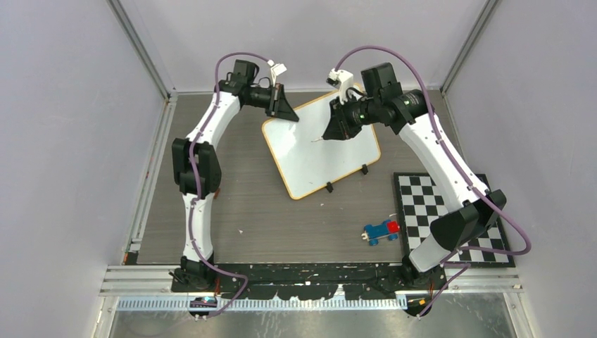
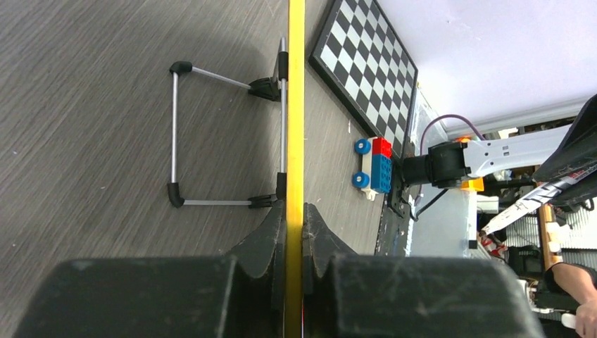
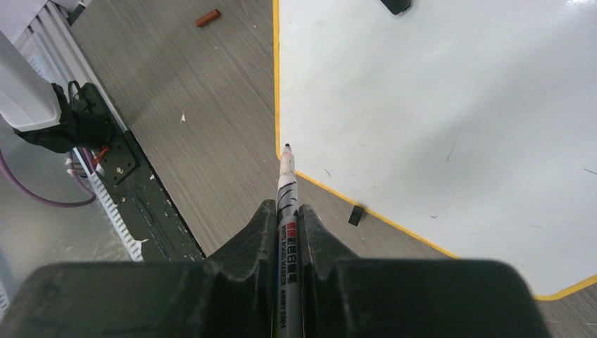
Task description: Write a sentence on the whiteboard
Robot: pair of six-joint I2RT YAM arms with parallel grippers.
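The whiteboard (image 1: 320, 151) sits at an angle in the middle of the bench (image 1: 246, 204), towards the far side, with its orange-yellow rim (image 2: 296, 105) running all round. The marks on its white face are a few faint specks and short strokes, too small to read as letters. Two black clips (image 1: 329, 187) hook over its near edge. In the left wrist view the board appears edge-on as a thin yellow line, with a wire stand (image 2: 174, 134) of thin metal rods and black joints fixed behind it.

The left pincer (image 1: 287, 113) is clenched on the rim at the board's far-left corner, one finger on each side of the edge. The right pincer (image 1: 331, 132) hangs over the upper middle of the board, grasping a marker (image 3: 287, 183) that points down at the white face. Whether the tip touches cannot be told. Small print along the barrel appears to read "WHITE BOARD MARKER" under red characters that I cannot make out; the lowest line is cut off by the fingers.

A short reddish-brown stub (image 3: 207, 17) lies on the bench beside the board. A toy car (image 1: 381, 230) of blue, red and white bricks stands near the right arm, just beside the checkered mat (image 1: 450, 204), which that arm partly hides.
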